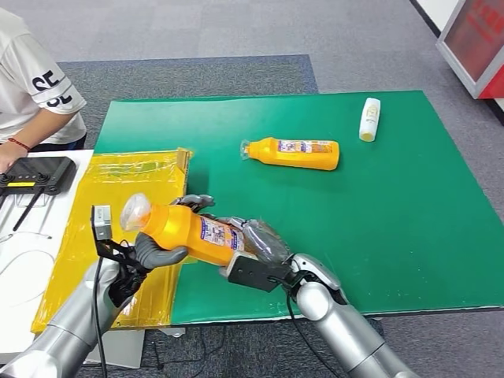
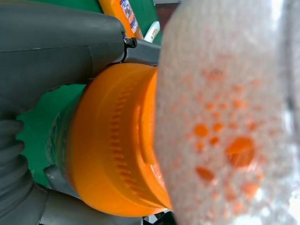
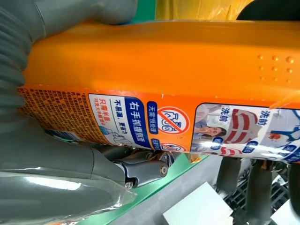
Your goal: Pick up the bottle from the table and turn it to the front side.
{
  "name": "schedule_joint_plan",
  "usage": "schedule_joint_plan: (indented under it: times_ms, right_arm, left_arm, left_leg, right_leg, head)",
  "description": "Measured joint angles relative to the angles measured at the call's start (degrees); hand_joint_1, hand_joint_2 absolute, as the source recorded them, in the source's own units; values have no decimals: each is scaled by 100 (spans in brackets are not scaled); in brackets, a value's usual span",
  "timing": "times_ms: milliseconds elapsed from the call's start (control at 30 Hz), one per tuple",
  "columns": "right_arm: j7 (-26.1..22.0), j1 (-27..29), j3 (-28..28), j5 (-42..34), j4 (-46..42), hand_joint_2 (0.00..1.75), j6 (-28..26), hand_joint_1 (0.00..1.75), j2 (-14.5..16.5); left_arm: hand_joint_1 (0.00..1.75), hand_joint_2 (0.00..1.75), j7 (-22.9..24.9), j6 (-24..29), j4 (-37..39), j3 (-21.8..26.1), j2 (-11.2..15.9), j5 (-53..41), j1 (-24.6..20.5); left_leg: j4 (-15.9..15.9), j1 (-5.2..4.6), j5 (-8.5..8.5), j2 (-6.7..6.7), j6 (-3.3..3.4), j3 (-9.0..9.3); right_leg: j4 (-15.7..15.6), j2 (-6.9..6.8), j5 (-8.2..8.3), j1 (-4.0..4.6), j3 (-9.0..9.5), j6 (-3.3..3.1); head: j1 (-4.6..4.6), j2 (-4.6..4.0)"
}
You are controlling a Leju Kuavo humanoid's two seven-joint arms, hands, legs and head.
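A: From the head view, how do the arms sit?

B: Both silver arms come in from below and meet over the near edge of the green table (image 1: 416, 236). The left hand (image 1: 139, 256) has its thumb and fingers wrapped round the neck end of an orange bottle (image 1: 190, 231), just behind the clear cap (image 1: 134, 212). The right hand (image 1: 255, 248) closes on the base end. The bottle lies nearly level between them, lifted off the table, cap end over a yellow plastic sheet (image 1: 119, 185).

A: And the left wrist view?

B: The thick grey thumb (image 2: 63, 47) presses along one side of the bottle's orange shoulder (image 2: 113, 140); darker fingers (image 2: 60, 183) hug the opposite side. The frosted cap (image 2: 229, 112) bulges just beyond the fingertips.

A: The right wrist view?

B: The grey thumb (image 3: 88, 9) lies over the plain orange side of the bottle (image 3: 159, 61); a finger (image 3: 141, 166) curls under the printed label (image 3: 141, 119), so the body is clamped between them.

A: Anything else around?

B: Well beyond the fingers, a second orange bottle (image 1: 294, 153) lies on its side, and a small white bottle (image 1: 369, 119) farther off. A person's arm (image 1: 27, 130) rests beside a black device (image 1: 35, 175).
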Motion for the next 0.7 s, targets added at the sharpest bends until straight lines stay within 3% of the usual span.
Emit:
schedule_joint_plan:
  times_ms: [167,433,500,567,633,700]
  right_arm:
    - [2,0,4,0,0,175,0,167,1]
    - [4,1,16,0,0,175,-3,165,2]
    - [4,0,17,-1,0,175,-5,156,2]
    - [4,0,16,-4,0,175,-6,125,2]
    - [4,0,15,-7,0,175,-8,50,2]
    - [8,1,15,-10,0,175,-8,0,2]
  left_arm:
    - [174,175,-27,-34,33,0,-1,24,-2]
    - [175,175,-87,-39,54,0,-5,33,-1]
    - [175,175,-106,-38,54,0,-5,32,-1]
    - [175,175,-116,-32,54,0,-5,32,0]
    - [175,175,-122,-25,54,0,-5,32,0]
    - [175,175,-126,-22,54,2,-5,29,1]
  left_leg:
    - [0,0,0,0,0,0]
    - [0,0,0,0,0,0]
    - [0,0,0,0,0,0]
    - [0,0,0,0,0,0]
    - [0,0,0,0,0,0]
    - [0,0,0,0,0,0]
  right_leg:
    - [0,0,0,0,0,0]
    - [0,0,0,0,0,0]
    - [0,0,0,0,0,0]
    - [0,0,0,0,0,0]
    - [0,0,0,0,0,0]
    - [0,0,0,0,0,0]
  head:
    - [-1,0]
    - [-1,0]
    - [-1,0]
    - [-1,0]
    - [-2,0]
    - [-1,0]
